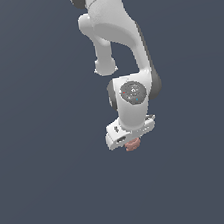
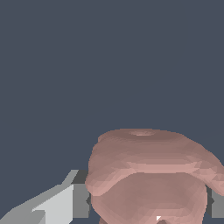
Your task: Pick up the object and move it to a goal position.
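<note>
object (image 2: 148, 179) — salmon-pink, ridged | fingers (image 2: 65, 203) clamped on it | gripper (image 1: 132, 140) — beneath white arm (image 1: 120, 47)

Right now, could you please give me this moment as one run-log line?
phase: carry | hand: shut on pink ridged object | object: between fingers | goal marker: none visible

Backdrop (image 1: 38, 144): I saw only a flat, even slate blue-grey field in the exterior view | wrist view: the same plain blue-grey | walls, floor, furniture, windows: I could tell none apart | light: soft and even, I saw no cast shadows on it
</note>
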`<state>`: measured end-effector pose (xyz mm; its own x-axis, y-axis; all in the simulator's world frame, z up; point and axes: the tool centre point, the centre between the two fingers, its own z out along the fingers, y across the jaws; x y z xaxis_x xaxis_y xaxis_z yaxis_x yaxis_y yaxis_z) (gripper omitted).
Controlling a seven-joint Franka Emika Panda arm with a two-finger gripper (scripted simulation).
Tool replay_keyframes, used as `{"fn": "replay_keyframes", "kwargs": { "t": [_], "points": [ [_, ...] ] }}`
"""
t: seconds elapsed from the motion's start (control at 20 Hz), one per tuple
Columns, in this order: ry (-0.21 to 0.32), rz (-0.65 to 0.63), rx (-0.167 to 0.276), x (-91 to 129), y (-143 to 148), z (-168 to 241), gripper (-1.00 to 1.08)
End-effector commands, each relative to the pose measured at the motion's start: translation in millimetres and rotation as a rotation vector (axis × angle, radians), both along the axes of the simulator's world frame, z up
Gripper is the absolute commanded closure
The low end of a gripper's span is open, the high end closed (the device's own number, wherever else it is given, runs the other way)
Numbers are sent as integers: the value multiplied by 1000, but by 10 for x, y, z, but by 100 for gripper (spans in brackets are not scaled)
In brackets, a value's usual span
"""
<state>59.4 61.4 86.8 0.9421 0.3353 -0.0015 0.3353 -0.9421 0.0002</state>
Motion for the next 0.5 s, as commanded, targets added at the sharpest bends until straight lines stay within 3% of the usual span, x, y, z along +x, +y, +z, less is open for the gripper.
{"fn": "replay_keyframes", "kwargs": {
  "t": [0.0, 0.45],
  "points": [
    [-1, 0, 0, -123, 22, 146, 108],
    [-1, 0, -1, -624, 111, 727, 108]
  ]
}}
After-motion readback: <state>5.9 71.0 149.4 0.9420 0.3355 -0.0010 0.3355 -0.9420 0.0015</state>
